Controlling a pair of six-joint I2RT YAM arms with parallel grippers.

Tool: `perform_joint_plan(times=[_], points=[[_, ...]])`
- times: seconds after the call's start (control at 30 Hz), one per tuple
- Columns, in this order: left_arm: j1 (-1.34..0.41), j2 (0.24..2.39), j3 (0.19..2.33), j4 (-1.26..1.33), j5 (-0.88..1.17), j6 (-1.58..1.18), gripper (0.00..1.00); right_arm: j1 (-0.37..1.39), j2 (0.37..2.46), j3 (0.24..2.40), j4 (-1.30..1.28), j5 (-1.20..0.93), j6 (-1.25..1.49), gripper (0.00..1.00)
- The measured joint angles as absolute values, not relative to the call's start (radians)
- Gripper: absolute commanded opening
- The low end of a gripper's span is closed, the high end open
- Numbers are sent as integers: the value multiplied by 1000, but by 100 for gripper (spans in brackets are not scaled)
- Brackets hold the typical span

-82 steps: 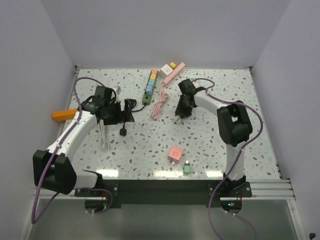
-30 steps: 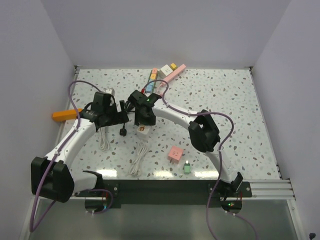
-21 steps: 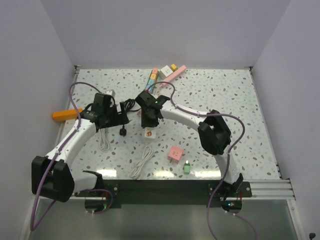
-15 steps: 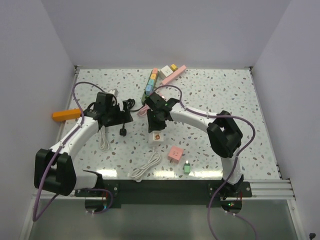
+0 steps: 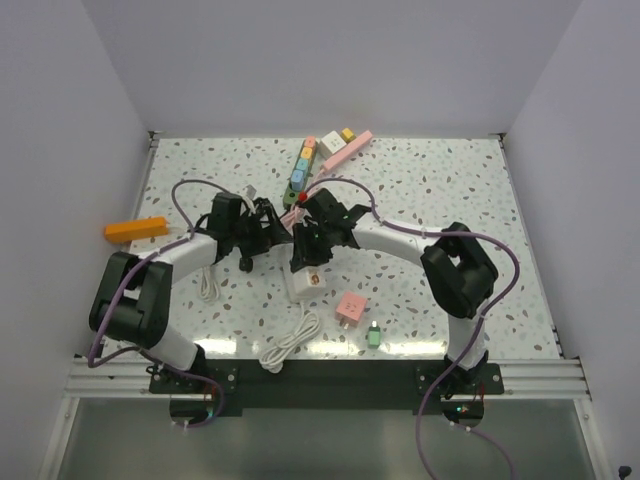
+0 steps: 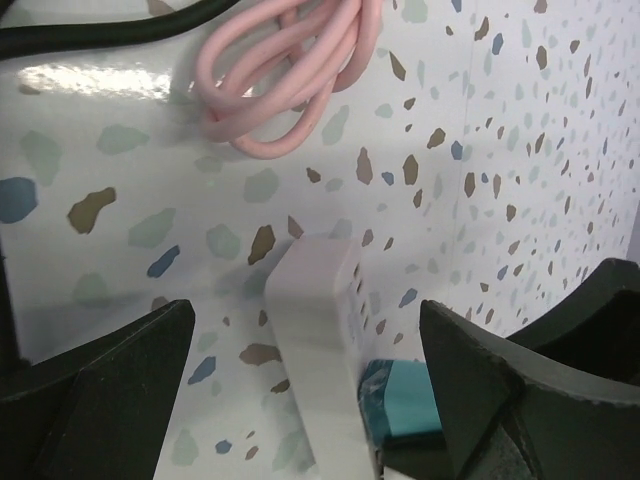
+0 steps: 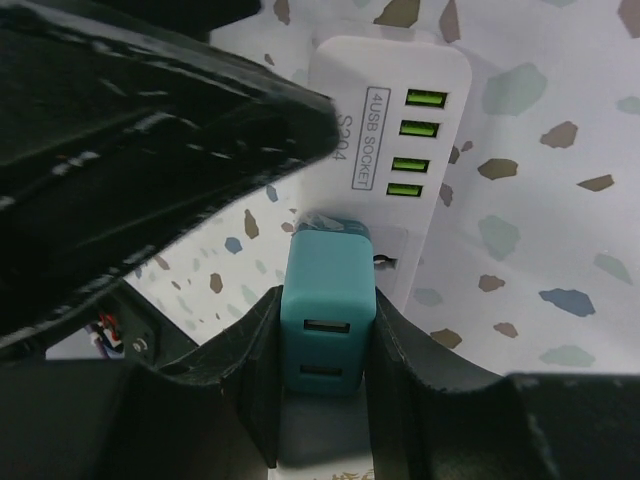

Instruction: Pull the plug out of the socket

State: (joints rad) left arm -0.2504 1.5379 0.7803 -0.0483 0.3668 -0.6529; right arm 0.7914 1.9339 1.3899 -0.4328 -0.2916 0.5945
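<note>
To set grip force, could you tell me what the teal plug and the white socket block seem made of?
The teal plug: probably hard moulded plastic, matte; even colour, rounded edges. The white socket block: probably smooth plastic too, satin finish; printed lettering, crisp moulded edges.

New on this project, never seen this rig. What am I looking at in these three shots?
Two robot arms are bolted at the near edge of the table, each ending in a two-finger pincer. The wide picture comes from a fixed camera overhead; the close-ups come from a camera on each wrist. The right pincer is shut on a teal plug plugged into a white socket block. The left pincer is open astride that block. Also there: a pink cube, a green plug, an orange block, a coloured power strip, a white cable.
</note>
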Motion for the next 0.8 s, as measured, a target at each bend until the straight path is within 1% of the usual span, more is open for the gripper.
perform_joint_plan(times=[0.17,0.27,0.33,0.37,0.4,0.43,0.47,0.5,0.57,0.6,0.63,0.67,0.8], points=[[-297,1618,775,46,379,-701,100,792,1928,1368,-385,-316,609,0],[-317,1643,773,77,381,-721,96,792,1927,1364,-369,-315,617,0],[-317,1647,766,99,382,-728,91,793,1923,1356,-355,-310,626,0],[-318,1647,759,113,382,-734,86,794,1921,1353,-346,-307,629,0],[-318,1648,751,128,382,-742,66,795,1920,1351,-340,-306,632,0],[-318,1649,745,136,381,-750,53,796,1919,1349,-334,-305,636,0],[-318,1654,734,145,381,-752,43,797,1919,1349,-328,-303,637,0],[-319,1663,723,149,382,-756,29,798,1919,1349,-322,-301,638,0],[-319,1678,712,170,402,-802,14,799,1916,1335,-324,-300,665,0],[-319,1679,709,180,408,-813,5,798,1913,1330,-322,-303,678,0],[-319,1681,708,186,412,-815,1,798,1909,1326,-320,-301,683,0],[-319,1683,708,191,416,-816,0,798,1905,1322,-319,-297,687,0],[-324,1691,708,205,425,-818,0,797,1881,1296,-312,-276,696,0]])
